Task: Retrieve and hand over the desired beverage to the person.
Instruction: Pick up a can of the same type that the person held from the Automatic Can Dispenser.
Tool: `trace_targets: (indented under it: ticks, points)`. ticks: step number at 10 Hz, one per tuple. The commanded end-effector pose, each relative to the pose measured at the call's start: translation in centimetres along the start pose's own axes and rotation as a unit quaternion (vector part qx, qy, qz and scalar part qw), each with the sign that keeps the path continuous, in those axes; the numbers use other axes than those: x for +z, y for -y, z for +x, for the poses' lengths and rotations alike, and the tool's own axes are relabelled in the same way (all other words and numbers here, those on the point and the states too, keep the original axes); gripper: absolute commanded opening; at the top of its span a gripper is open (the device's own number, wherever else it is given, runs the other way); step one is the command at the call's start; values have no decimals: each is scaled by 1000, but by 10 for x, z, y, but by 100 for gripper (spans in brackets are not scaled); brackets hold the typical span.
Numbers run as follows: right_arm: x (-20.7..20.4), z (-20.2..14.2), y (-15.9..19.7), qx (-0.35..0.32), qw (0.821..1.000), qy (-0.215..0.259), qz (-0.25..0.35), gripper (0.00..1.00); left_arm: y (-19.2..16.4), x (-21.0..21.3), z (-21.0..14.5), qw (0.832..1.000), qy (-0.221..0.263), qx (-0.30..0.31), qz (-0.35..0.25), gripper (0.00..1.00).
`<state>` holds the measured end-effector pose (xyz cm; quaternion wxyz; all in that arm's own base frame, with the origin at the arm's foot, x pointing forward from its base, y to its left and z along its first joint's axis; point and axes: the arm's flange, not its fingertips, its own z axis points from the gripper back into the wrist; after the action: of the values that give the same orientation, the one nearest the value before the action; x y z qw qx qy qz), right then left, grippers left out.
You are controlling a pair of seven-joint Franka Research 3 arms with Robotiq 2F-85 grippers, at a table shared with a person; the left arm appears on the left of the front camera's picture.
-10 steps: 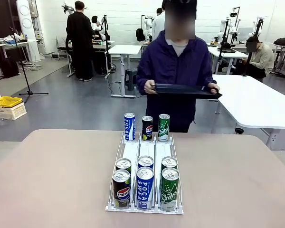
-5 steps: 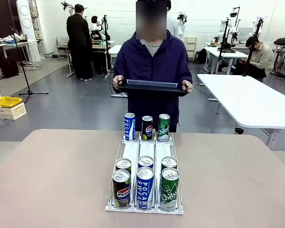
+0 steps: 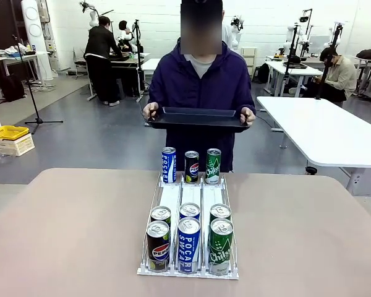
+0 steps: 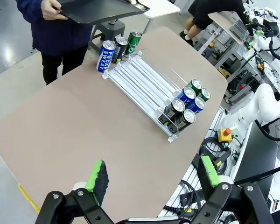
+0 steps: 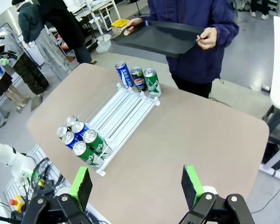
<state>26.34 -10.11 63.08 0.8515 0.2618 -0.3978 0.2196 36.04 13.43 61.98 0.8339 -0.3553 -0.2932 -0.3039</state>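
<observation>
Left wrist view, from the left gripper (image 4: 153, 175) outward: jaws spread wide, nothing between the green pads, hung high over the left side of the table (image 4: 70, 135). Right wrist view, same for the right gripper (image 5: 136, 185): released, empty, raised toward the near right corner. Parked high and back, probably to leave the drinks unobstructed pending a choice.

Below, along the table's middle line from near edge to far edge: white three-lane can rack (image 3: 171, 198). At its near end, two deep per lane: Pepsi can (image 3: 158, 245) on the left, Pocari Sweat can (image 3: 188, 244) in the centre, green Chilsung can (image 3: 220, 245) on the right, each with a second can right behind. Lanes bare in between. At the far end, close to the far edge, three more upright in a row: Pocari, Pepsi, Chilsung, left to right. Front stock crowded against the near end, likely for easy reach from the robot's side.

Beyond the far edge: person (image 3: 201, 80) in a dark hooded jacket, facing the rack, both hands gripping a flat black tray (image 3: 198, 117), level and empty, apparently offered as the landing place for the can. No pointing hand, so no telling yet the wanted drink. Task at its start by the look of it: nothing picked, choice to be read first, then an upright grasp round a front can.
</observation>
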Motion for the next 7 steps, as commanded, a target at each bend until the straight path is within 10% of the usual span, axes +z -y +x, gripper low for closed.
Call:
trace_targets:
  ticks: [1,7]
  points:
    - [-2,-1,1,3,1000,3,11,100,-2,2,1,1000,6,-13,-6,100]
    - [-2,-1,1,3,1000,3,11,100,-2,2,1,1000,6,-13,-6,100]
